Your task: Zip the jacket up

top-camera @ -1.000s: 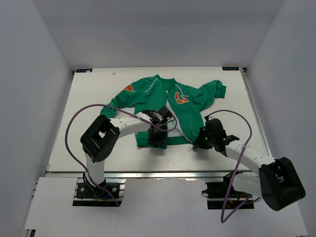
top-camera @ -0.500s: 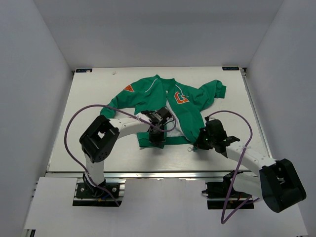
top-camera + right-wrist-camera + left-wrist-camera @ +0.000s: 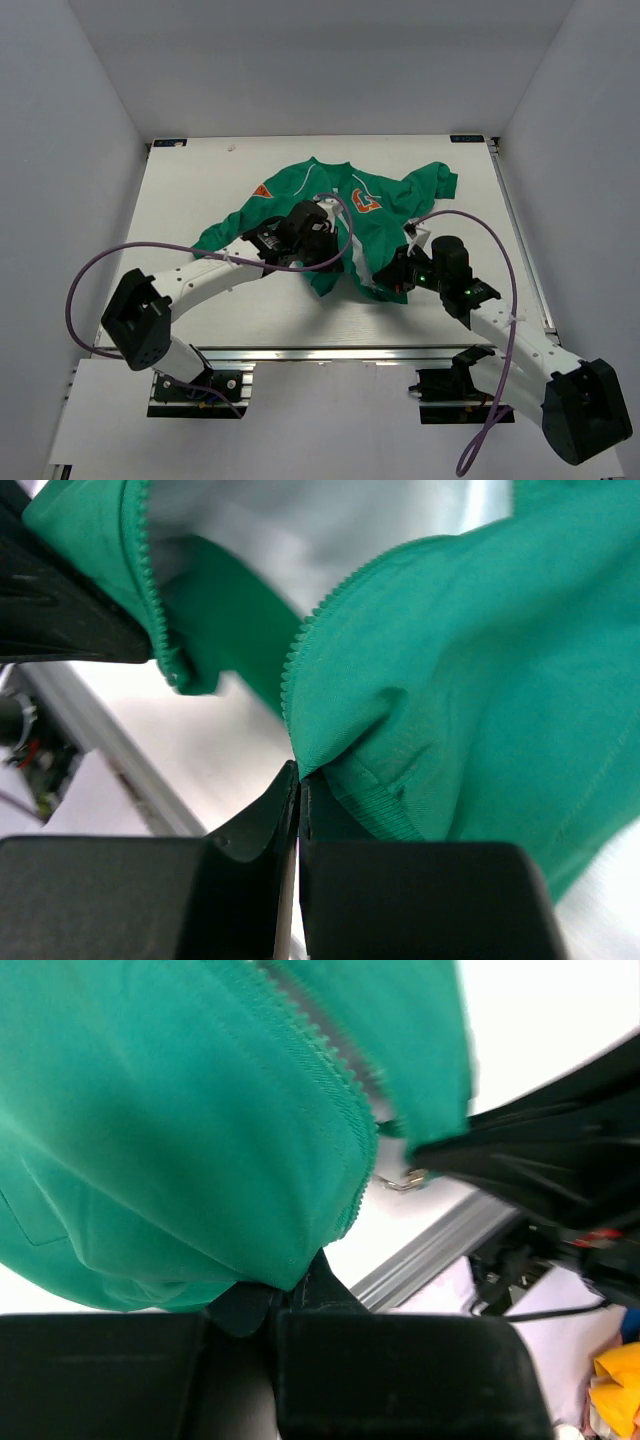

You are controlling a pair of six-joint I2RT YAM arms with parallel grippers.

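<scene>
The green jacket (image 3: 385,215) lies mid-table with its orange chest logo (image 3: 367,201) up, its lower front bunched and lifted between the arms. My left gripper (image 3: 328,250) is shut on the hem of one front panel (image 3: 200,1140); the zip teeth (image 3: 335,1080) run along that panel's edge, and a small metal pull (image 3: 400,1178) hangs beside it. My right gripper (image 3: 396,272) is shut on the hem corner of the other panel (image 3: 470,680), with its zip teeth (image 3: 298,655) just above the jaws. Pale lining (image 3: 330,540) shows between the panels.
The table's front metal rail (image 3: 330,350) runs just below both grippers. White walls close in the left, right and back. Purple cables (image 3: 90,290) loop off both arms. In the left wrist view the right arm (image 3: 540,1160) stands close by.
My left gripper has shut on the jacket's front hem and lifted it toward the back. The right gripper has moved left with its corner, drawing the lower front together and off the table.
</scene>
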